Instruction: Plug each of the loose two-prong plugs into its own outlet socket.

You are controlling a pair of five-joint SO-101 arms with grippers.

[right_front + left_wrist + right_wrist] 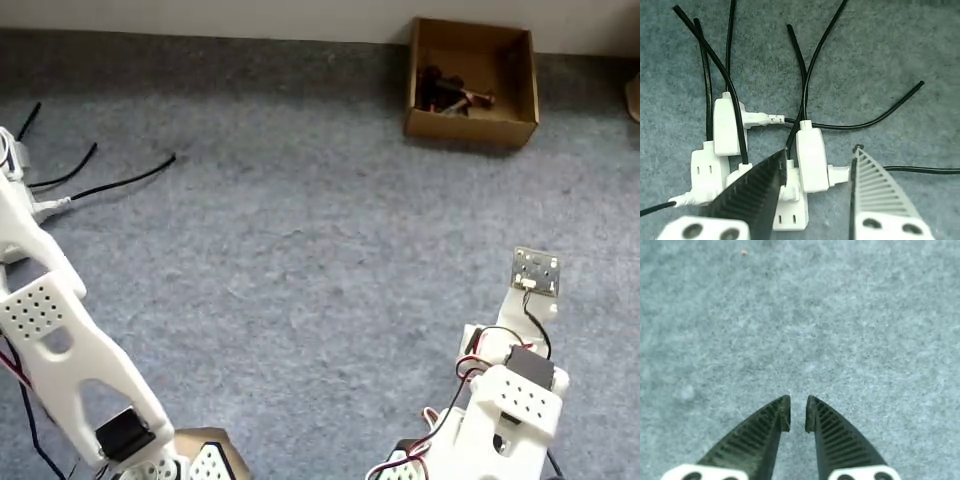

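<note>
Several white plugs and outlet sockets with black cords lie bunched on the grey carpet. One white plug (812, 160) rests against a socket (790, 212) whose two slots face up. A second plug (727, 125) lies against another socket (705, 172). My left gripper (819, 150) is open just above the bunch, its black finger (755, 195) and pale finger (872, 190) on either side of the first plug, not gripping it. In the high view the cords (125, 182) trail out at the far left. My right gripper (797, 412) hovers over bare carpet, shut to a narrow slit, holding nothing.
A cardboard box (470, 120) with dark objects inside stands at the back right. The left arm (60, 340) runs along the left edge; the right arm (510, 390) sits at the front right. Bare carpet (320, 250) lies between them.
</note>
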